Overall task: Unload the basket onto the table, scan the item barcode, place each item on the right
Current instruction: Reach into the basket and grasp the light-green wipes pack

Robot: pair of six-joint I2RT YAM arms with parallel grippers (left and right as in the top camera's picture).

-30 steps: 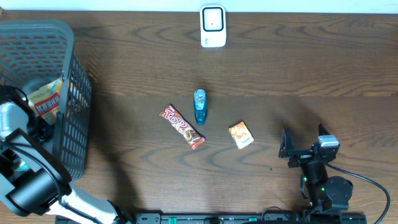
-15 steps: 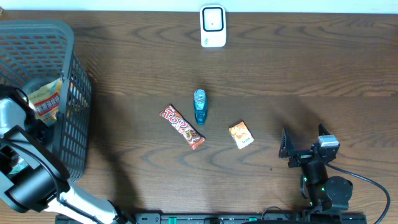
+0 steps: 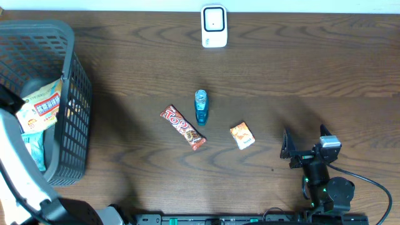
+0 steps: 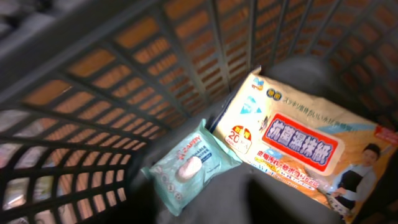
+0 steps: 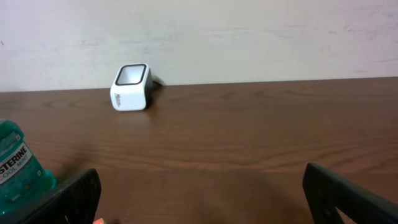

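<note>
The white scanner (image 3: 214, 26) stands at the table's far edge, also seen as the scanner (image 5: 131, 87) in the right wrist view. An orange wipes pack (image 3: 40, 106) and a small teal pack (image 3: 35, 147) lie loose in the grey basket (image 3: 74, 75). The left wrist view looks down on the orange pack (image 4: 305, 146) and teal pack (image 4: 189, 168). My left gripper (image 4: 280, 202) is only a dark blur at the bottom edge, holding nothing I can see. My right gripper (image 3: 304, 145) rests open and empty at the front right.
On the table's middle lie a red candy bar (image 3: 182, 127), a teal mouthwash bottle (image 3: 200, 107) and a small orange box (image 3: 242, 135). The bottle (image 5: 18, 171) shows at the left of the right wrist view. My left arm (image 3: 22, 169) covers the basket's front left corner.
The orange pack still lies flat in the basket. The left arm swung away from it, uncovering the teal pack. The right arm has not moved.
</note>
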